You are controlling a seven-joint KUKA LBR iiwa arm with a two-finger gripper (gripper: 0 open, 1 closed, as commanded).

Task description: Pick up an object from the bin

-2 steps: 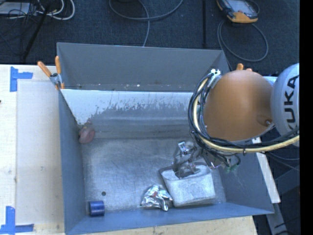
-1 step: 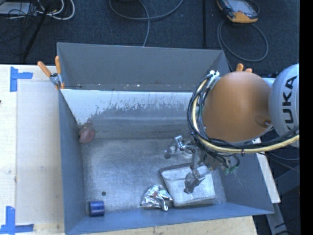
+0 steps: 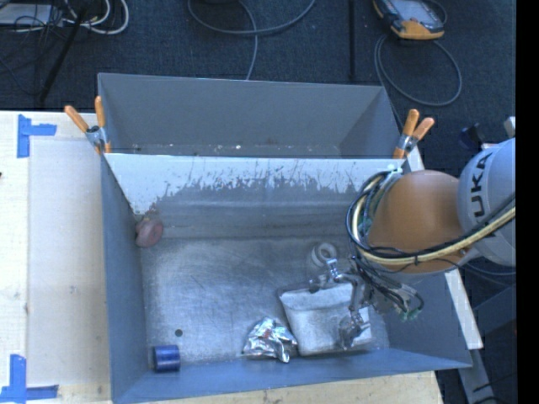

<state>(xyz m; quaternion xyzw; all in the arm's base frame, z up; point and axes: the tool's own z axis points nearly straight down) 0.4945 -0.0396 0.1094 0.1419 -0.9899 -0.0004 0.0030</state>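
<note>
Fingers (image 3: 354,333) spread over pale grey pad (image 3: 307,316) (front right); bin floor (image 3: 210,293) scuffed.

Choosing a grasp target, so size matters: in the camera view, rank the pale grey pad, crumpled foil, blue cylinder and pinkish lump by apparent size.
1. pale grey pad
2. crumpled foil
3. pinkish lump and blue cylinder: these look about alike, so they are not ranked.
</note>
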